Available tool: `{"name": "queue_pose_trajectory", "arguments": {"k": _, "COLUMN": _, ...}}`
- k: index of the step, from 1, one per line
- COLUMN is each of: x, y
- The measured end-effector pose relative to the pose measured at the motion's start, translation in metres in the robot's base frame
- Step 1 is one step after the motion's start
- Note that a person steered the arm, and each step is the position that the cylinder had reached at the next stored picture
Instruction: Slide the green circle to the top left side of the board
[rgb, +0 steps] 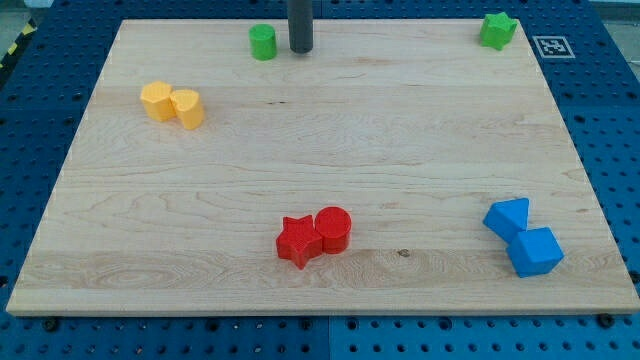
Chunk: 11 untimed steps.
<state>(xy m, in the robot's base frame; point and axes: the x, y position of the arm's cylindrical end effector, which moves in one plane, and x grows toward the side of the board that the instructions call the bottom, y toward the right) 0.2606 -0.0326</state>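
The green circle (263, 42) is a small green cylinder near the view's top edge of the wooden board (320, 120), left of centre. My tip (301, 49) is at the lower end of the dark rod, just to the right of the green circle with a small gap between them. A green star (497, 30) sits at the view's top right corner of the board.
Two yellow blocks (172, 104) touch each other at the left. A red star (298, 241) and a red circle (333, 229) touch at the bottom centre. Two blue blocks (523, 236) sit at the bottom right. A marker tag (552, 45) lies off the board's top right.
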Motion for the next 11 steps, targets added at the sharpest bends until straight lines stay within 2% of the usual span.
{"name": "queue_pose_trajectory", "arguments": {"k": 3, "x": -0.005, "y": -0.071}}
{"name": "queue_pose_trajectory", "arguments": {"k": 5, "x": -0.011, "y": -0.037}}
{"name": "queue_pose_trajectory", "arguments": {"k": 6, "x": -0.013, "y": -0.049}}
{"name": "queue_pose_trajectory", "arguments": {"k": 8, "x": -0.014, "y": -0.119}}
{"name": "queue_pose_trajectory", "arguments": {"k": 9, "x": -0.014, "y": -0.132}}
{"name": "queue_pose_trajectory", "arguments": {"k": 11, "x": -0.024, "y": -0.095}}
